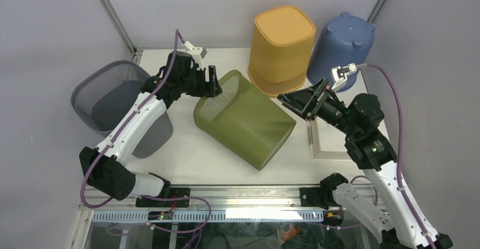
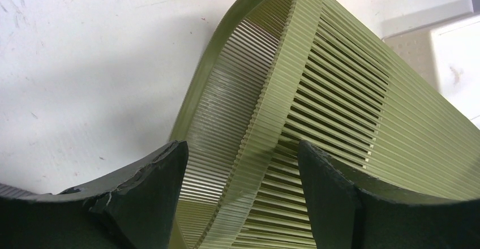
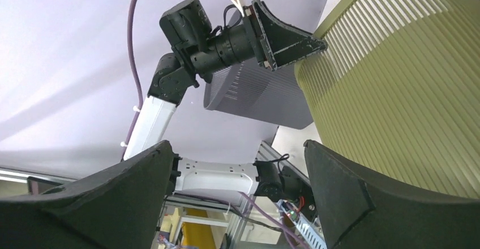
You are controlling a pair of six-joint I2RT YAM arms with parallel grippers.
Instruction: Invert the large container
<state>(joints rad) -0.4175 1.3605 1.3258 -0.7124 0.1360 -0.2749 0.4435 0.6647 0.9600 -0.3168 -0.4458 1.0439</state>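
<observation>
The olive-green container (image 1: 246, 119) lies tipped on its side at the centre of the table (image 1: 187, 158), with its open mouth turned toward 10 o'clock and its closed base toward 4 o'clock. My left gripper (image 1: 212, 82) sits at the container's 11 o'clock edge. Its jaws are parted and straddle the rim band, one finger inside the mouth and one outside, and the wrist view shows a gap on either side, so nothing is clamped. My right gripper (image 1: 301, 95) hovers at the container's 2 o'clock side near the base, jaws spread wide and empty.

An orange bin (image 1: 281, 48) stands inverted at 12 o'clock, a blue bin (image 1: 339, 48) inverted at 1 o'clock, and a grey mesh bin (image 1: 107, 96) rests at 9 o'clock.

I judge the container to be light for its bulk. It looks like thin slatted plastic whose walls would flex under a pinch, with a smooth surface likely to slip. The solid rim band looks the stiffest place to bite. A hold there, with the right side steadying the base, should let the mouth swing down onto the table.
</observation>
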